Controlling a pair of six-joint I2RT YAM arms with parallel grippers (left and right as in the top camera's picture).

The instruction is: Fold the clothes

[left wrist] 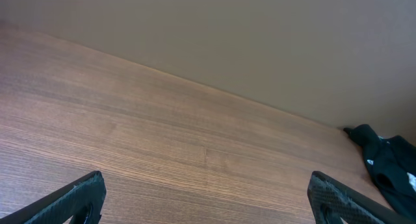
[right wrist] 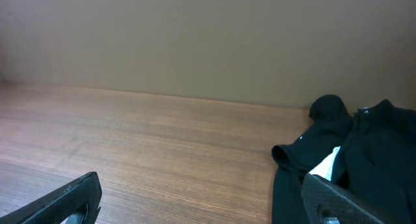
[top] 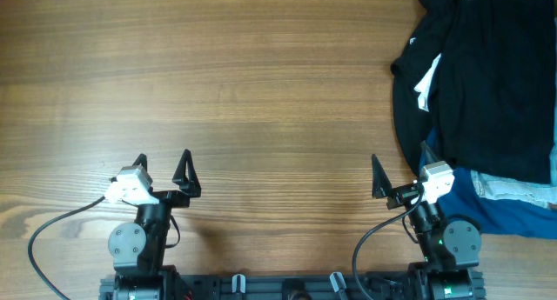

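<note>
my left gripper [top: 163, 156] and right gripper [top: 399, 154] hang spread apart, empty, over the brown wooden table [top: 244, 91]; the plain black soft-cloth garment [top: 487, 83] lies heaped at the right edge; i'd pinch only one edge and drag it centre.

From the left wrist you see the left gripper [left wrist: 207, 188] with its jaws spread wide: one dark finger [left wrist: 78, 199] sits in the lower left corner, the other in the lower right. Wood grain of the table [left wrist: 162, 120] shows between them. A plain beige wall [left wrist: 227, 36] fills the top. At the right edge lies a crumpled black garment [left wrist: 383, 162] with a small white fleck [left wrist: 411, 179].
</note>
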